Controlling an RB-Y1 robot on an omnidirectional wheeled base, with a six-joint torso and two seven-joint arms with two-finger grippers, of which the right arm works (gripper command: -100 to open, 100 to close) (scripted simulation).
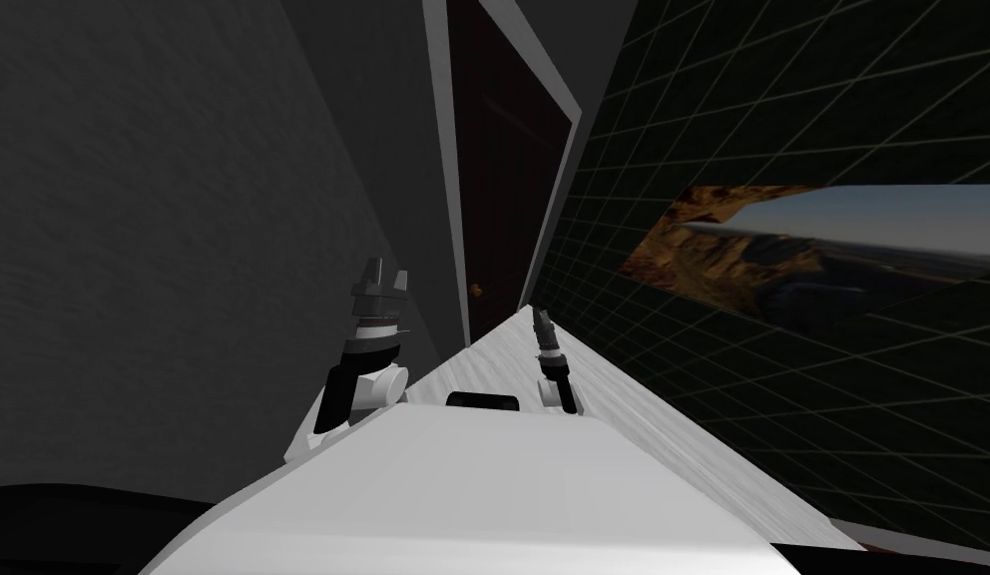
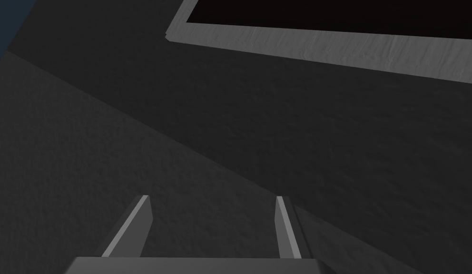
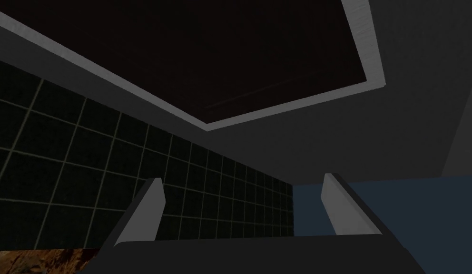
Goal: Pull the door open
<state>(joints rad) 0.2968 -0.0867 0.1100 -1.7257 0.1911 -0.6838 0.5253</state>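
I had the dark door (image 1: 503,150) straight ahead in the head view, set inside its pale grey frame (image 1: 441,150) at the far end of a light floor (image 1: 633,419). A small brownish knob (image 1: 475,289) sat low on the door, just beside the frame's left upright. The left gripper (image 1: 383,275) was raised in front of the plain grey wall (image 1: 184,200) to the left of the frame, near the knob's height but apart from it. Its wrist camera showed both fingers (image 2: 137,223) spread wide with nothing between them. The right gripper (image 1: 541,317) pointed toward the foot of the door, clear of it, its fingers (image 3: 149,209) likewise parted and holding nothing. On the right ran a dark tiled wall (image 1: 832,90) carrying a landscape picture (image 1: 782,250)
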